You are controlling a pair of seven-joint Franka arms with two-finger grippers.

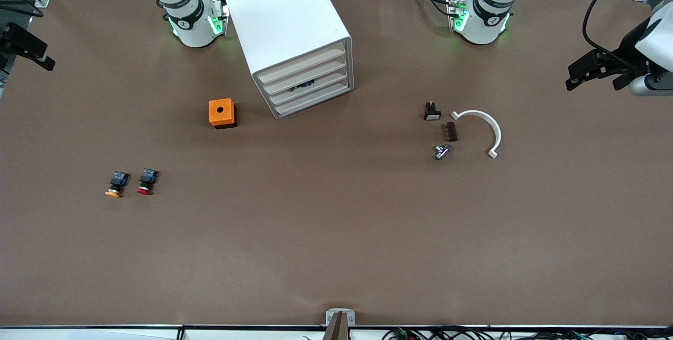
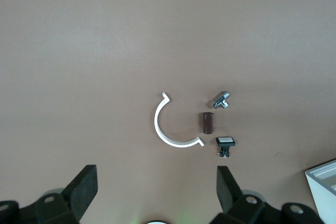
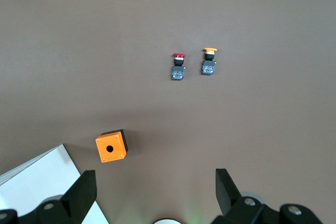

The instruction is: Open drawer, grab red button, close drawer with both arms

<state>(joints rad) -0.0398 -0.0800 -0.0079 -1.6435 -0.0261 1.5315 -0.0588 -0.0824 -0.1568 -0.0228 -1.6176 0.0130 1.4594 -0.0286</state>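
The button (image 1: 146,182) lies on the bench toward the right arm's end, beside its orange-capped twin (image 1: 115,184). The drawer cabinet (image 1: 292,35) is shut, so one arm should pull a drawer straight out. Right gripper (image 3: 155,192) and left gripper (image 2: 156,192) are both spread and empty, high over the bench.

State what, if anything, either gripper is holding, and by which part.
Nothing is held. The left gripper and right gripper both hang open above the table; the button lies untouched.
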